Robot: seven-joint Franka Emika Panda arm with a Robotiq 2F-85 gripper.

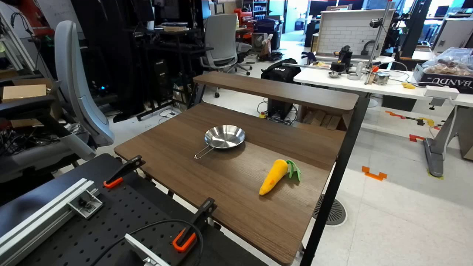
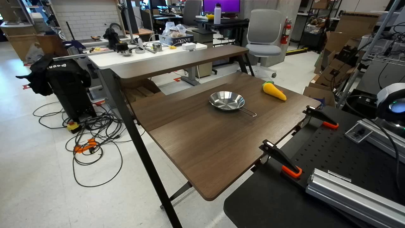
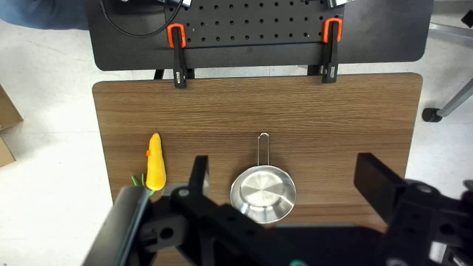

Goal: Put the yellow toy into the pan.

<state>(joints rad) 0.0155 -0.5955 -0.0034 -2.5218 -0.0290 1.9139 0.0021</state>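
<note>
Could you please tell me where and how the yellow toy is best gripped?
Probably around mid-body, from straight above, closing across its width: the yellow toy lies flat on the table, one end tapering, the other bearing thin green leaves that would likely hold poorly. In the wrist view, the open gripper appears suitably turned for that.
</note>
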